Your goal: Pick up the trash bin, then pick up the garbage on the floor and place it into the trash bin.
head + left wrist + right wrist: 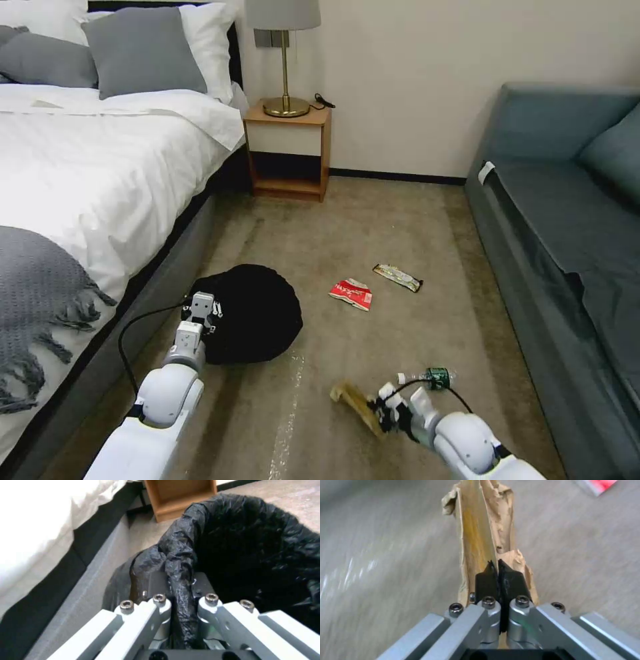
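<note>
The trash bin (257, 313) is held beside the bed (80, 173), its black liner rim pinched between the closed fingers of the left end effector (180, 592). A tan paper wrapper (486, 530) is clamped in the right end effector (500, 577), just above the carpet. Still listed on the floor (373, 220): the bottle (433, 378), the red-white packet (351, 293) and the silvery bar wrapper (398, 277). Nothing is judged deposited yet.
</note>
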